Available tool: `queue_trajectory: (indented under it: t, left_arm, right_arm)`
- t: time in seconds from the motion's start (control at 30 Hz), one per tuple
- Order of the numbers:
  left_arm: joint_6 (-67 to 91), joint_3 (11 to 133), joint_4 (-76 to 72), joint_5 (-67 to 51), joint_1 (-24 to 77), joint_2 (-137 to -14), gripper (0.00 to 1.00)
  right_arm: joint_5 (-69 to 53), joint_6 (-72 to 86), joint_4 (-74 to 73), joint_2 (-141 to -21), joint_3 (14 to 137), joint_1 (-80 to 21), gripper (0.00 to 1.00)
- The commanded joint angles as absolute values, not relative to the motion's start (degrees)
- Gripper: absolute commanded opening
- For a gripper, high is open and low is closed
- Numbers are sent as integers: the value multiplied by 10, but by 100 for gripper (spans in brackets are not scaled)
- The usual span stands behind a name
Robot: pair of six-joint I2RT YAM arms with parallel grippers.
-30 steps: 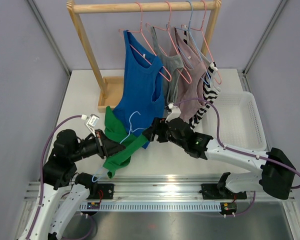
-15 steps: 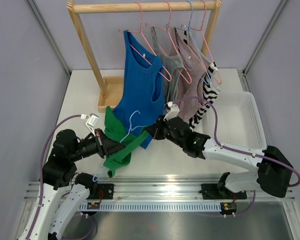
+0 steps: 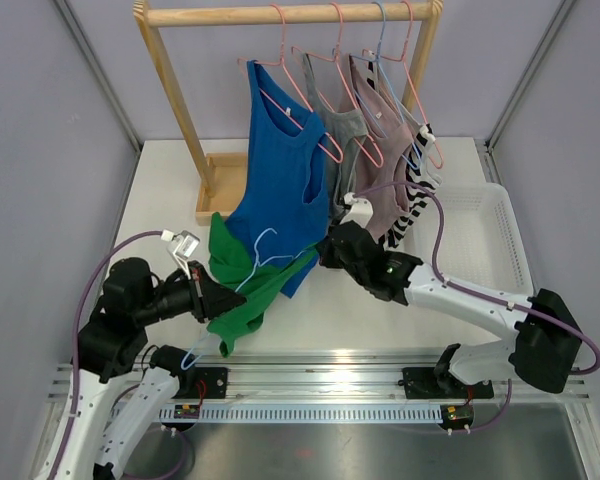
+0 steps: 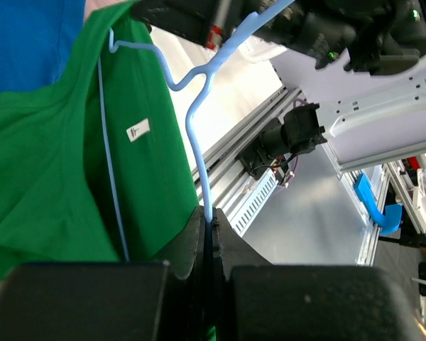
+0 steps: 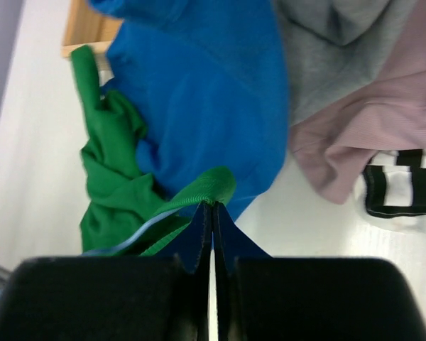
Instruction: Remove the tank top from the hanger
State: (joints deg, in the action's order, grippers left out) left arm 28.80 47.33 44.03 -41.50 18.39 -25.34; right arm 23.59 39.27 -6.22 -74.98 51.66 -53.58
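A green tank top (image 3: 242,290) hangs crumpled on a light blue hanger (image 3: 265,240) held low over the table's front left. My left gripper (image 3: 212,298) is shut on the hanger's wire (image 4: 207,181), with the green cloth (image 4: 57,163) draped beside it. My right gripper (image 3: 320,255) is shut on a green strap of the tank top (image 5: 211,186), and the blue wire (image 5: 124,238) runs just under that strap. The hanger's hook (image 4: 163,67) points up toward the right arm.
A wooden rack (image 3: 280,14) at the back carries a blue top (image 3: 280,180), a grey one (image 3: 345,125), a pink one (image 3: 380,190) and a striped one (image 3: 420,180) on pink and light blue hangers. A white basket (image 3: 485,250) sits at the right. The blue top hangs right behind the green one.
The right gripper went from open to shut on the green strap and pulled it to the right. The left arm kept its hold on the hanger.
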Motion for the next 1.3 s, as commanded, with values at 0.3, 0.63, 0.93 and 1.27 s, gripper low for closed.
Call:
queue_trajectory:
  t: [0.3,0.63,0.93,1.27]
  left_arm:
    - [258,612,455,-418,186,-221,0]
    - [335,611,123,-227,185,-194,0]
    - [240,583,-170,-130,185,-322,0]
    - [273,539,-179,-220,185,-367,0]
  right_arm:
    - [218,372,-159,-742,547,-493,0]
    - [-174,354,-72,-526,446,-512,0]
    - [-107,323,-281,-332,500,-517,0]
    - [-71,294,-306,-328,564,-516,0]
